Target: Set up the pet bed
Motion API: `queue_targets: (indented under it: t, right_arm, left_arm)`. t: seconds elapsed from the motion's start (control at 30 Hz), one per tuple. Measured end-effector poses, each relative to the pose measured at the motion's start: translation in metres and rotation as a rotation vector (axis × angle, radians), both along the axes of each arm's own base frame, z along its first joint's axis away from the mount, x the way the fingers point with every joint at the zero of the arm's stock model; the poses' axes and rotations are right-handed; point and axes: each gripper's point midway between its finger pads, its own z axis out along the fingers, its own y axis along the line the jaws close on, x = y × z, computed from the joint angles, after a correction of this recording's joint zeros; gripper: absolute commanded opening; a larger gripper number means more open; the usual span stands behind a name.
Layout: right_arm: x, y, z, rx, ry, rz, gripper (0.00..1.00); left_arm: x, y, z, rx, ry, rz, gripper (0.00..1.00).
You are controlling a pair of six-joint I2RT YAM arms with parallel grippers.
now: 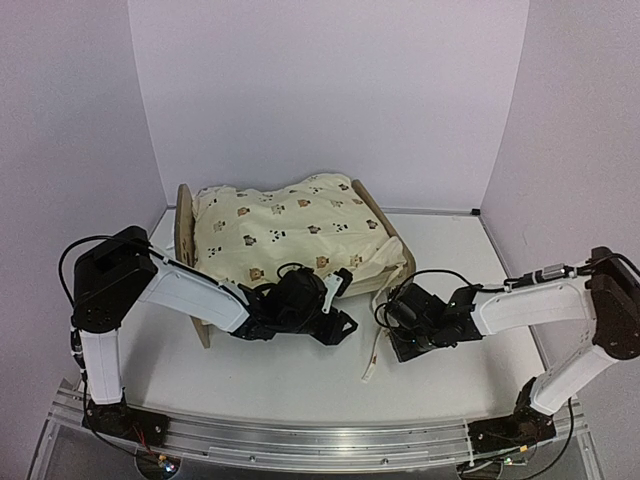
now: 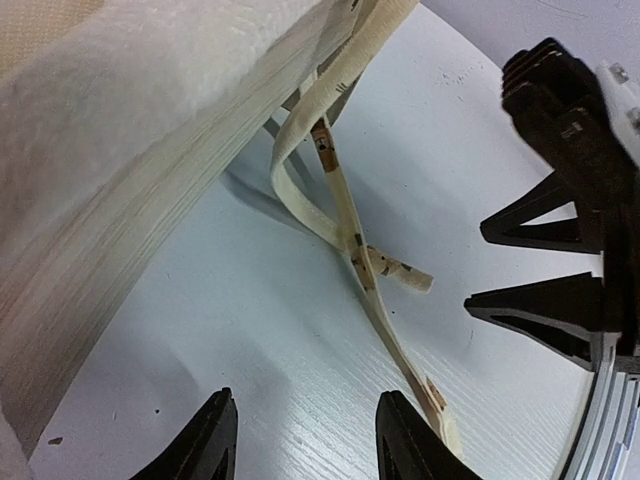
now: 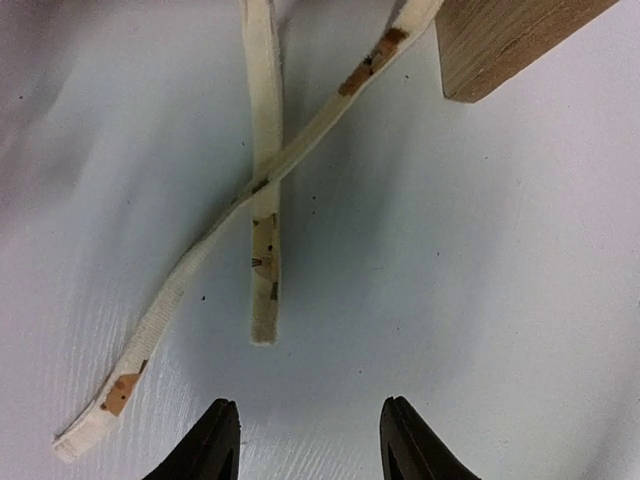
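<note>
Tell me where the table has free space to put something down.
Bare table: right rear, between the pet bed and the side wall, and the near strip. Crowded: the bed's front corner, where quilt ties lie between the left gripper and right gripper.

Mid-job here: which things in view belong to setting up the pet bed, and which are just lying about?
Belongs to the job: wooden bed; quilt spread over it; its loose ties.
Just there: table; metal rail along the near edge.
</note>
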Motion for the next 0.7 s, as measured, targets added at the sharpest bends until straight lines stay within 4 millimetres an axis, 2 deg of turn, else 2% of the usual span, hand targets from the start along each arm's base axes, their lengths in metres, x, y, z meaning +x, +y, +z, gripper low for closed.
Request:
queue_targets:
  t: [0.13, 0.43, 0.57, 0.7]
  right_arm:
    - [0.004, 0.005, -0.011, -0.018, 0.009, 0.007, 0.45]
    - [0.019, 0.013, -0.021, 0.004, 0.006, -0.001, 0.36]
    - [0.025, 0.014, -0.025, 0.033, 0.017, -0.018, 0.25]
    - [0.027, 0.018, -0.027, 0.076, 0.026, -0.024, 0.08]
  left_arm:
    - [-0.001, -0.001, 0.0, 0.0, 0.0, -0.003, 0.49]
    - [-0.002, 0.0, 0.001, -0.001, -0.001, -0.003, 0.48]
    - [-0.002, 0.001, -0.001, 0.002, 0.001, -0.003, 0.48]
    - [-0.002, 0.001, 0.0, 0.001, 0.0, -0.003, 0.48]
